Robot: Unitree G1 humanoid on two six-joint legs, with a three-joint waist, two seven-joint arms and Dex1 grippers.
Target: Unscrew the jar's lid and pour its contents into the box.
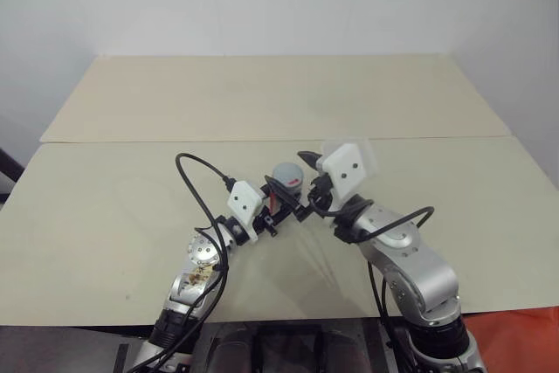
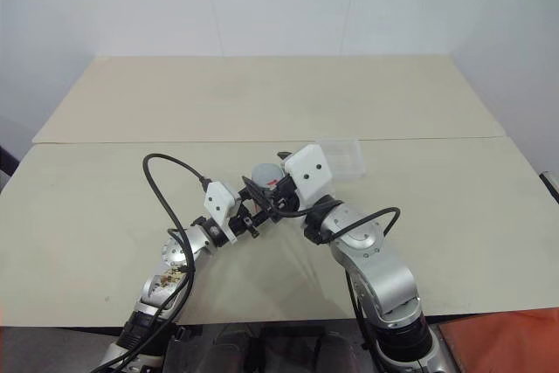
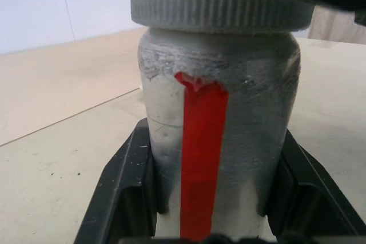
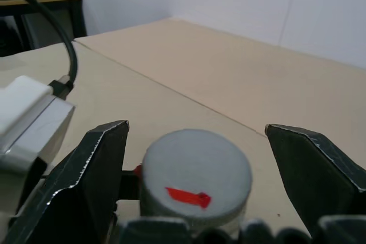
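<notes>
Two grippers meet above the near part of the table (image 1: 122,216), just in front of the seam between its two boards. Left gripper (image 3: 209,198) is clamped on the jar (image 3: 240,141): in the left wrist view its black fingers (image 3: 123,192) press both sides of the grey body, and a red strip runs down the side facing that camera. The jar stands upright in the grip, raised off the table, with the lid (image 4: 195,184) on top. The lid's ribbed edge overhangs the jar's shoulder, and a red mark lies on its flat top. Right gripper (image 4: 197,192) sits at the lid with its fingers (image 4: 91,181) spread wide, one on each side; in the right wrist view a clear gap shows between each finger and the lid's edge, so it has hold of nothing. From the head views the jar (image 1: 286,179) appears between the two white wrist camera housings, with the right gripper reaching in from the right. The box (image 2: 342,157), clear and shallow, lies on the table just behind the right gripper's housing, its far edge just at the seam, and it is partly hidden by that housing. Whether anything lies inside the jar cannot be told.
</notes>
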